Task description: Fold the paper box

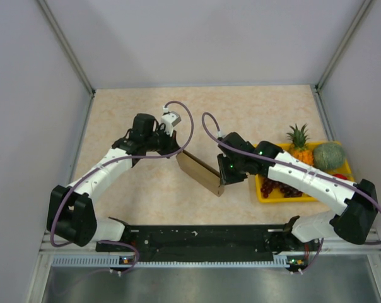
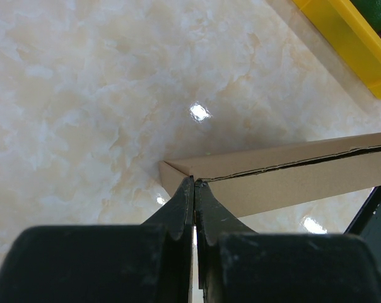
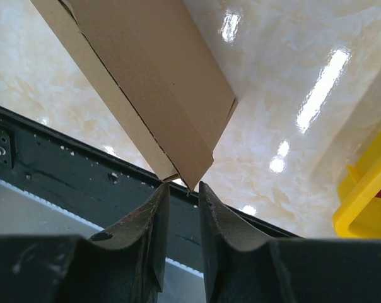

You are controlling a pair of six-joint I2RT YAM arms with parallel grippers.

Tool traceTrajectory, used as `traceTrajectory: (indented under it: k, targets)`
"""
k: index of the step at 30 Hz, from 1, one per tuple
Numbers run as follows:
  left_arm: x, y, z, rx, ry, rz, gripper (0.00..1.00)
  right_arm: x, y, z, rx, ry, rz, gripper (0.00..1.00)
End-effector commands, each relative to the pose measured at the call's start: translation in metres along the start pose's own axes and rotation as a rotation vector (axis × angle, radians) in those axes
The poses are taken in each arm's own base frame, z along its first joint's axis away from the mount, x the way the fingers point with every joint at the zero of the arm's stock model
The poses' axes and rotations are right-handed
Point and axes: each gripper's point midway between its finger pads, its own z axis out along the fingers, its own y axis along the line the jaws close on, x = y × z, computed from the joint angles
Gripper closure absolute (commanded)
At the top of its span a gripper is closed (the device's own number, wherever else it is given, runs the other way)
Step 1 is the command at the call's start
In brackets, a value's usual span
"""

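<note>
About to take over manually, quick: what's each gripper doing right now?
Left gripper: closed on a corner of the opened-out brown cardboard paper box.
Right gripper: jaws slightly apart at the box's other corner; grip cannot be told.

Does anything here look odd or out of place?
Only the paper box: opened out, it is held up aslant rather than lying flat. The left end effector pinches one corner, while the opposite corner just points into the slightly parted gap of the right end effector, not clearly gripped. Nothing looks spilled or torn.

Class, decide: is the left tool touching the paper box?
Touching. The left wrist view shows the left tool shut on the paper box at its corner.
</note>
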Motion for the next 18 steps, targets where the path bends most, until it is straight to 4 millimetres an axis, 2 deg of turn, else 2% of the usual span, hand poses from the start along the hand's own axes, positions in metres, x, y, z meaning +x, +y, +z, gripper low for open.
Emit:
traceTrajectory:
  k: [1,6,14,15,18]
  targets:
    - [-0.0094,-0.0070,-0.0052,0.009,-0.013,0.007,1.00,-0.0196,0.0082,-0.0188,-0.036,-0.064,-0.010,0.75]
    - [-0.0109,-0.0069,-0.0053,0.007,-0.014,0.011,1.00,-0.0212,0.0046,-0.0191,-0.014,-0.072,-0.005,0.80]
    - [-0.0110,-0.0078,-0.0036,0.011,-0.008,0.015,1.00,-0.0234,0.0039,-0.0169,-0.009,-0.068,0.009,0.94]
    - [-0.0095,-0.0074,-0.0033,0.010,-0.002,0.011,1.00,-0.0236,0.0038,-0.0173,-0.008,-0.071,0.011,0.99]
    - [-0.0104,-0.0078,-0.0034,0.007,-0.003,0.017,1.00,-0.0259,0.0024,-0.0179,-0.004,-0.079,0.018,1.00]
